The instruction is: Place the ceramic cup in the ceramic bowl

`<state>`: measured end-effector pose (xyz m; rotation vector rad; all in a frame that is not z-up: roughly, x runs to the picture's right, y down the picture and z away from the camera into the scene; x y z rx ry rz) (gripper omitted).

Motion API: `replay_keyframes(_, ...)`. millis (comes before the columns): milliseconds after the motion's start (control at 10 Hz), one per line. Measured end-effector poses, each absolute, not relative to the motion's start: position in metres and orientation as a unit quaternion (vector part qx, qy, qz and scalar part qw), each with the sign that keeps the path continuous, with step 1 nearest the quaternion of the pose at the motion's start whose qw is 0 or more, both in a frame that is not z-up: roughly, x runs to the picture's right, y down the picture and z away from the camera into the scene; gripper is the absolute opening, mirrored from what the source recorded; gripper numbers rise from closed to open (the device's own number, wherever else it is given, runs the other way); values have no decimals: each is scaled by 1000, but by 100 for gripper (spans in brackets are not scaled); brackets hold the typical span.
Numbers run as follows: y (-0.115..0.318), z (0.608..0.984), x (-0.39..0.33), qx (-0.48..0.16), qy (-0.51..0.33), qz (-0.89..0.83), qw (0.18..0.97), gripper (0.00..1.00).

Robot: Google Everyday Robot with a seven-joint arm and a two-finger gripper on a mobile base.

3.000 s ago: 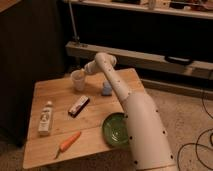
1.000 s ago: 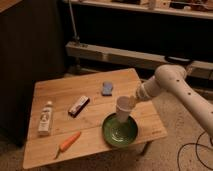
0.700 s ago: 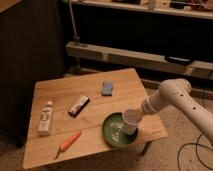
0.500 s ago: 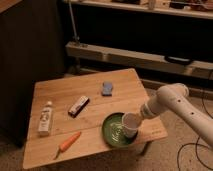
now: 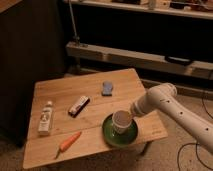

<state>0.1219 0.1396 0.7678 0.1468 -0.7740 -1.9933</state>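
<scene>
Gripper [image 5: 131, 114] beside white tapered cup [image 5: 121, 121], round green (streaked) bowl [image 5: 120, 132]

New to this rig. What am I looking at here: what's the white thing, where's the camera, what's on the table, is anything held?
The white tube is the single arm of a mobile robot, reaching in from the right. Its hand sits at the small plain white ceramic cup, which is over or in the shallow dark green ceramic bowl; whether the cup already rests on the bowl cannot be told. There is one camera, looking down at the scene from above and in front; its mounting is unknown. On the wooden table also lie a white bottle with a label, an orange carrot, a dark snack bar wrapper and a small blue object. The job is putting the cup in the bowl.
</scene>
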Motion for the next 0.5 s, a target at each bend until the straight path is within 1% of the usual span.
replay_keyframes(200, 139, 769, 122, 64, -334, -818, 464, 80)
replay_keyframes(400, 130, 766, 128, 102, -376, -796, 463, 80)
replay_keyframes(500, 118, 758, 127, 122, -396, -786, 458, 80)
